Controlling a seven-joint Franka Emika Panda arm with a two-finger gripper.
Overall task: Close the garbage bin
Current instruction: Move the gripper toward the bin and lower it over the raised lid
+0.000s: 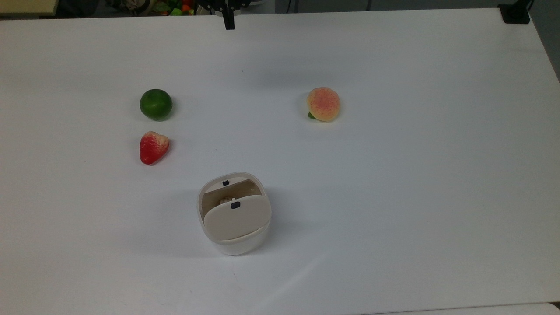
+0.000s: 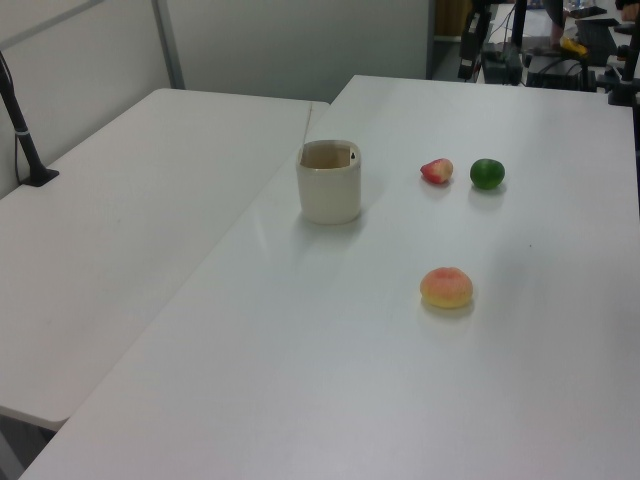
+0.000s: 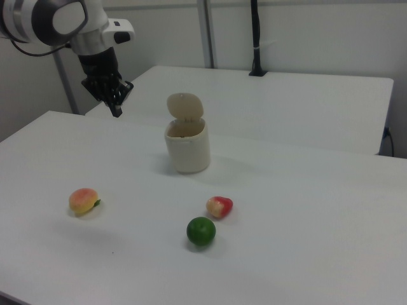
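The garbage bin (image 1: pixel 234 216) stands lid-up on the counter (image 1: pixel 393 175), something pale inside, well apart from the gripper (image 3: pixel 117 112), its fingers together.

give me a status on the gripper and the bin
Gripper shut, empty, high above the table's far edge in the top view. Garbage bin lid up, open. Nothing between them.

One garbage bin (image 1: pixel 234 214) stands on the table (image 1: pixel 393 175), with a single beige lid (image 1: pixel 235 217) raised on it. Three toy fruits lie there: one green lime (image 1: pixel 155 104), one red strawberry (image 1: pixel 153 147) and one peach (image 1: pixel 323 103). One robot hand (image 3: pixel 117 109) hangs above the table.
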